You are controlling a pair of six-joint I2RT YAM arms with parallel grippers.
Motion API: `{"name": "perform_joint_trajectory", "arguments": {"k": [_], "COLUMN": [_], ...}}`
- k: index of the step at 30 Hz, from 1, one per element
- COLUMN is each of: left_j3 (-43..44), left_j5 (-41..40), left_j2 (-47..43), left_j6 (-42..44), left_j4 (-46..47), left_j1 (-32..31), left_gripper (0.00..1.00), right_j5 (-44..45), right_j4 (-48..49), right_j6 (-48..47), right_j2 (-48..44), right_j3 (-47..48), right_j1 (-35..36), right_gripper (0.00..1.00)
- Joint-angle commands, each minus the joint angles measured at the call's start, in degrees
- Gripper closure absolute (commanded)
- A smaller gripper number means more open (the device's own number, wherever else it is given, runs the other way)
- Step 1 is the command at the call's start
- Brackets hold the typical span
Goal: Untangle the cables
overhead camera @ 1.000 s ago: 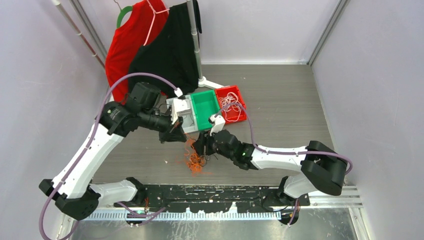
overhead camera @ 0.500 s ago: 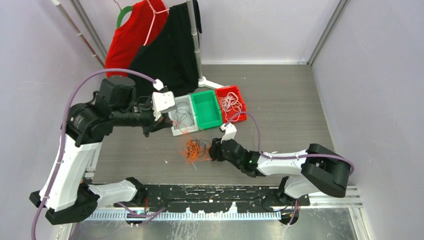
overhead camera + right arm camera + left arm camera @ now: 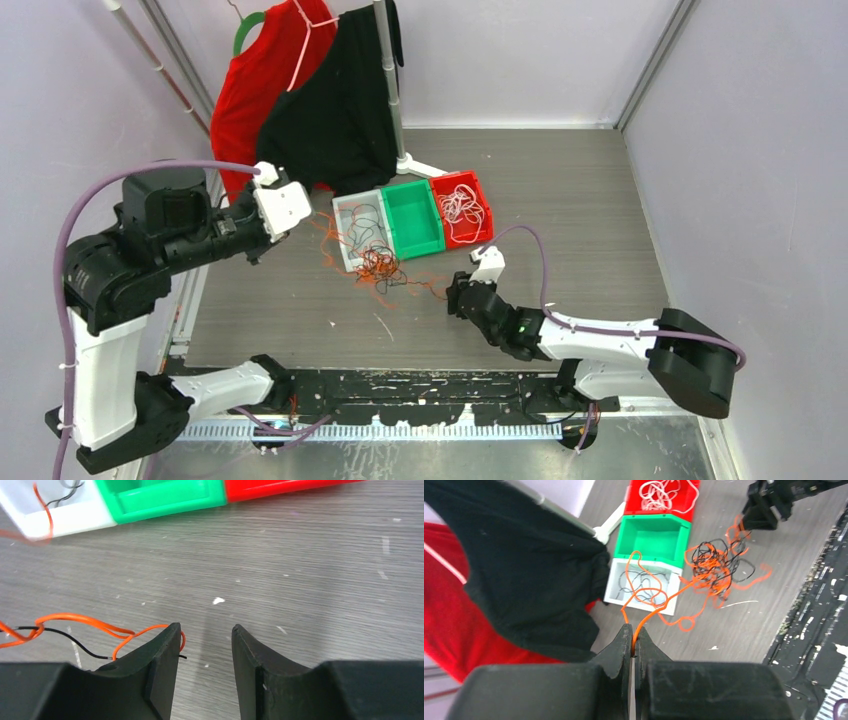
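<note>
Left wrist: left end effector [image 3: 633, 632] clamps orange cable [image 3: 649, 615]; right end effector [image 3: 205, 630] apart; white bin [image 3: 614, 582] beside snarl [image 3: 716, 565].

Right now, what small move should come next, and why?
Probably slide the open right pincer onto the snarl and close, anchoring it: the left pincer is shut on an orange cable leading into that snarl, and the right one holds nothing.

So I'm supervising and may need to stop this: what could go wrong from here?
The left hand is shut on an orange strand that crosses the white bin; a pull could drag the bin or snag the black cables inside. The right hand is open, gripping nothing, so the snarl could simply slide along.
</note>
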Motion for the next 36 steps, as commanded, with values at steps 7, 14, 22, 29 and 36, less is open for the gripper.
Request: {"name": "perform_joint_trajectory", "arguments": {"k": [7, 14, 22, 29, 36], "left_j3": [4.9, 5.6, -2.4, -16.2, -19.4], "left_j5": [-13.9, -21.9, -3.1, 0.3, 1.6], "left_j2": [-2.2, -4.6, -6.0, -8.8, -5.6], "left_j6": [6.9, 9.9, 2.0, 2.4, 0.8], "left_j4": [2.1, 7.9, -0.5, 6.9, 6.6], "left_j1": [0.2, 0.2, 0.2, 0.2, 0.1], "left_gripper": [1.00, 1.00, 1.00, 1.00, 1.00], "right_j5": [14.9, 15.3, -2.2, -28.8, -36.7], "right_j4": [-20.4, -29.1, -9.2, 0.1, 6.5], "right_j6": [11.0, 15.5, -4.2, -11.4, -12.2], "right_j2": [-6.2, -5.2, -12.9, -12.7, -7.0], "right_j3": [2.3, 4.0, 4.2, 15.5, 23.2], "right_j1": [-1.6, -5.8, -6.0, -5.4, -0.3], "right_gripper": [0.61, 0.62, 0.44, 0.39, 0.38]}}
